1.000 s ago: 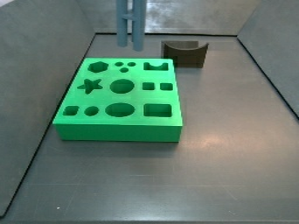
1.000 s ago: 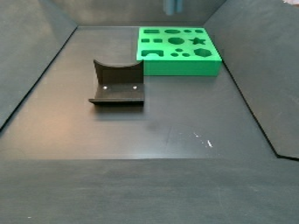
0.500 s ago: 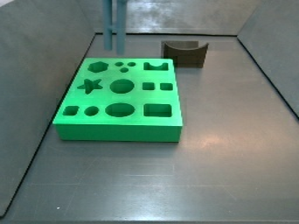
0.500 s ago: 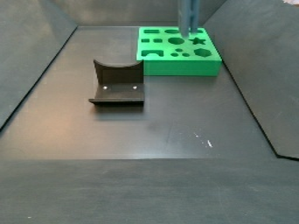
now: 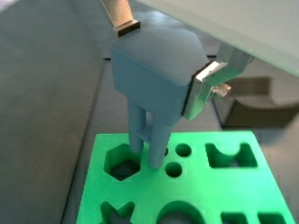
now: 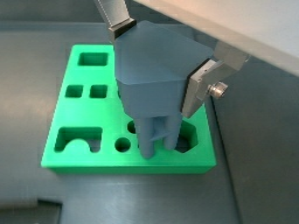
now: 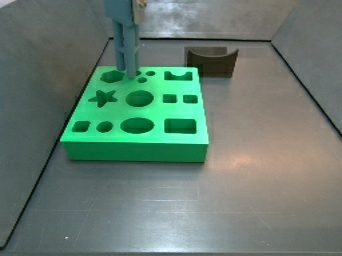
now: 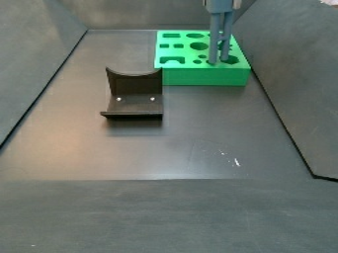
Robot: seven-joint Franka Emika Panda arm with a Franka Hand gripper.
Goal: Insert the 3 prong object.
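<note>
My gripper [image 5: 163,61] is shut on the blue-grey 3 prong object [image 5: 156,74], its silver fingers [image 5: 207,85] clamping the wide top; it also shows in a wrist view [image 6: 160,57]. The prongs [image 6: 158,140] hang upright over the green block [image 7: 140,148], their tips at its top beside the hexagon hole [image 5: 121,159] and the small round holes [image 5: 176,166]. Whether the tips are inside a hole I cannot tell. In both side views the object [image 7: 124,45] [image 8: 219,35] stands over one end of the block [image 8: 199,79].
The block's top has several shaped holes, among them a star [image 7: 103,98] and a large oval [image 7: 139,126]. The dark fixture [image 7: 211,60] [image 8: 132,94] stands on the grey floor apart from the block. Grey walls enclose the bin.
The gripper with the 3 prong object has moved from high above the block to over its hexagon-hole end and come down, so the prongs now reach the block's top.
</note>
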